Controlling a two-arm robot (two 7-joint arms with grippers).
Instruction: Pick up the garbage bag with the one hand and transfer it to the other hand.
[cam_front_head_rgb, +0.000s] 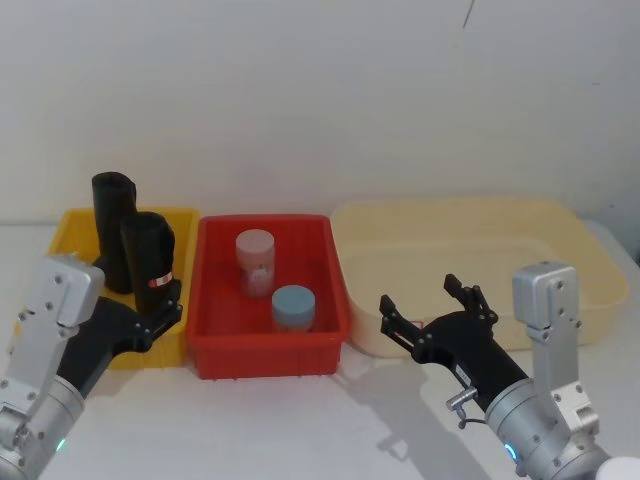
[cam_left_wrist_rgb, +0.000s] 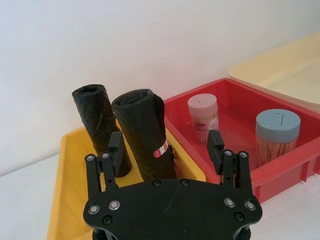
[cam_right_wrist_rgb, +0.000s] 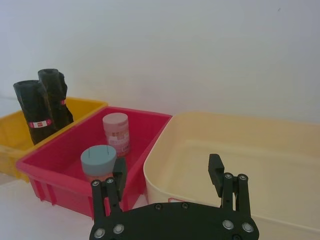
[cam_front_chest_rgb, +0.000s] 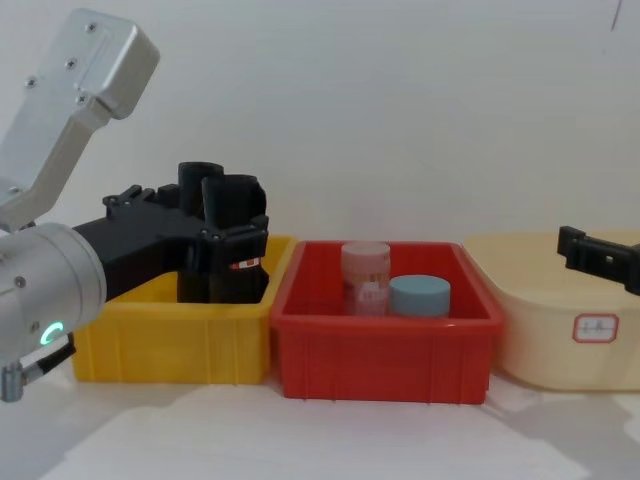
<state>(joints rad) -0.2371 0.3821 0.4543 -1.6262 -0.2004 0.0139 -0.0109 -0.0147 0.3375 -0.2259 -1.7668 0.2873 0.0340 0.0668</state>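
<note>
The left end effector (cam_left_wrist_rgb: 165, 139), fingers spread wide and holding nothing, is just short of the bag (cam_left_wrist_rgb: 142, 125), which stands upright in the yellow bin (cam_left_wrist_rgb: 62, 170). Moving forward and then closing should pinch it near its label. The right end effector (cam_front_head_rgb: 418, 295) hovers open and empty before the cream tub (cam_front_head_rgb: 450, 212), probably placed to receive. Another labelled roll (cam_left_wrist_rgb: 92, 112) stands behind the bag.

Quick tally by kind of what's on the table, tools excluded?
Bins: 3 (yellow bin, red bin, cream bin)
Bag rolls: 2 (nearer roll, farther roll)
Jars: 2 (pink-lidded jar, blue-lidded jar)
Total: 7
</note>
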